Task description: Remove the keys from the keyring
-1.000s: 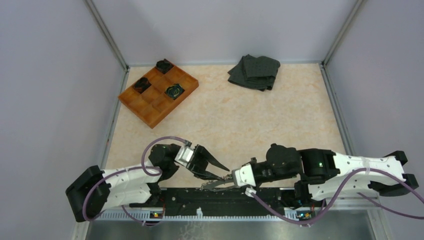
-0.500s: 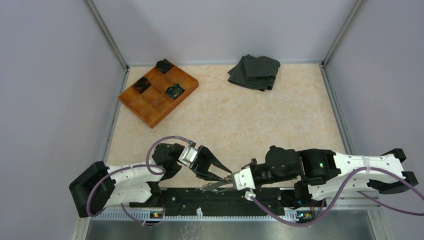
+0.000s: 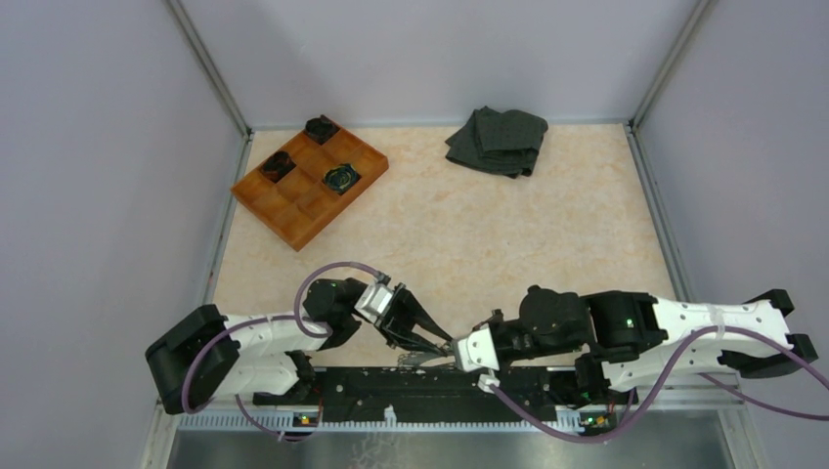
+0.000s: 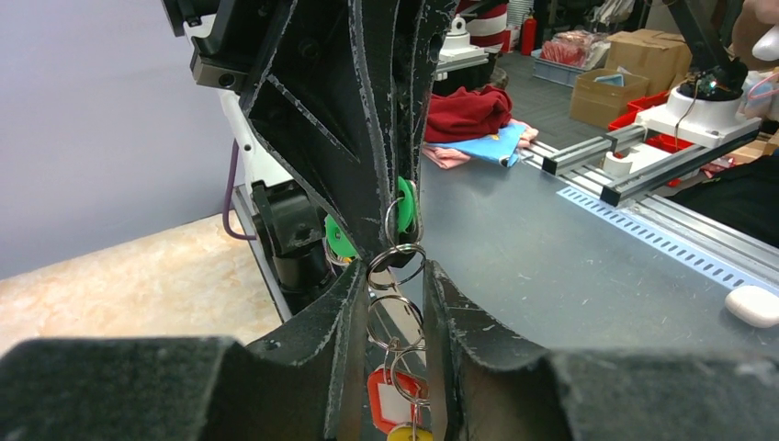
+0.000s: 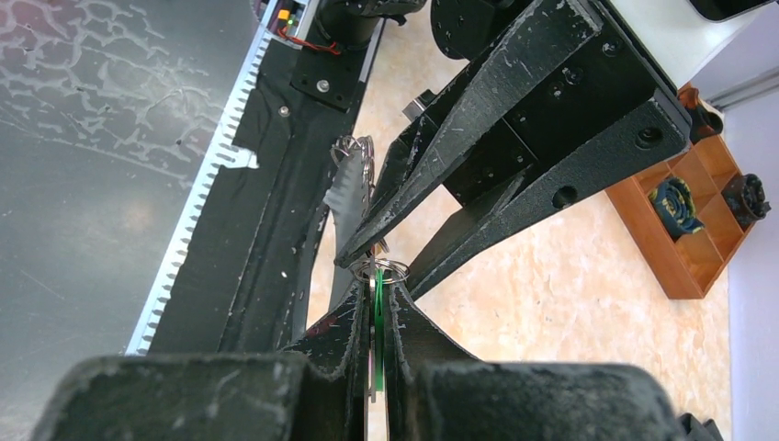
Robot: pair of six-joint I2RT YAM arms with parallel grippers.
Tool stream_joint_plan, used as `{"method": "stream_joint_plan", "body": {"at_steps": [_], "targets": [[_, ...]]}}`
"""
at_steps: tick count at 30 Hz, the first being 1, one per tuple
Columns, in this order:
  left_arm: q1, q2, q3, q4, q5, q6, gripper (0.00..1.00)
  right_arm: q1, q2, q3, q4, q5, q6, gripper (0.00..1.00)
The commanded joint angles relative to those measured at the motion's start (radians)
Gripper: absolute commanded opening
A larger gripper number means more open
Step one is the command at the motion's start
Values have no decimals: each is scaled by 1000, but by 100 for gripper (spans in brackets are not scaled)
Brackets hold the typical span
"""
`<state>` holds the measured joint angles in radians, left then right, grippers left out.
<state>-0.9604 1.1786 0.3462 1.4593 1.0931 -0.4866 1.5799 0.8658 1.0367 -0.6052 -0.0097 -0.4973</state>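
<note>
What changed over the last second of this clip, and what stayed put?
The left arm edged slightly rightward toward its partner, and the left gripper narrowed from wide open to a tight fit around the keyring; whether it actually pinches the ring is not clear. The right gripper kept its hold on the keyring and barely shifted. The orange tray and the dark cloth did not move.

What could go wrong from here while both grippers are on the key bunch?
1. The right gripper pinches only a thin green tag; a pull could slip it free.
2. The left gripper closes on the keyring amid other linked rings, which may twist or jam.
3. Everything hangs over the black rail, so a freed key could drop there.
</note>
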Motion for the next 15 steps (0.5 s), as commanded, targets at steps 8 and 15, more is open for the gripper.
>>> {"method": "stream_joint_plan", "body": {"at_steps": [8,15], "targets": [[-6,-7,19,78,33,-7,28,11,-28,59,-4,87,8,0],[-6,-53,29,-41,14,60,29,12,-34,57,-8,95,14,0]]}}
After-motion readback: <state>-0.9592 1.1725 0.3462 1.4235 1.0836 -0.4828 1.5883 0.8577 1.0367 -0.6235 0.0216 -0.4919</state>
